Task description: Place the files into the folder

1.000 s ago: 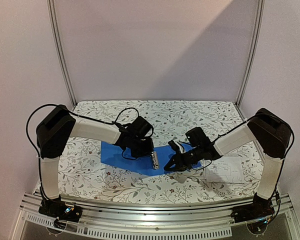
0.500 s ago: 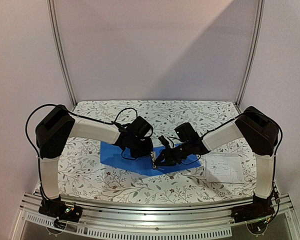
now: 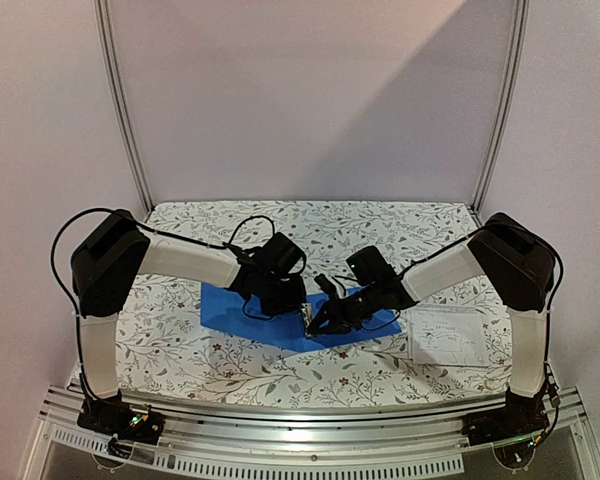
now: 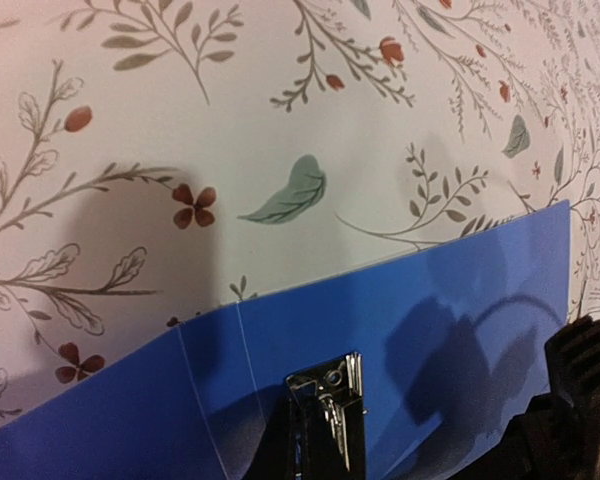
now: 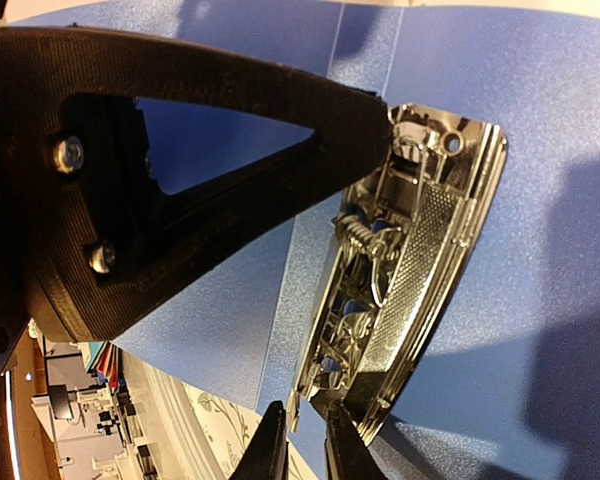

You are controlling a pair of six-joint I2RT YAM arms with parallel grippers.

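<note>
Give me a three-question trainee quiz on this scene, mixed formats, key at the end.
1. True or false: the files lie inside the folder.
2. The right gripper is closest to: A the metal clip; B the files; C the folder's left edge.
3. Fill in: the folder lies ____ (open/closed).
Key: 1 false; 2 A; 3 open.

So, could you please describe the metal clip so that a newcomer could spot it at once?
On the floral-patterned table a blue folder lies open near the middle. The metal clip sits along its central fold. It is the only shiny chrome piece there, unlike the flat white paper sheet lying to the right of the folder.
</note>
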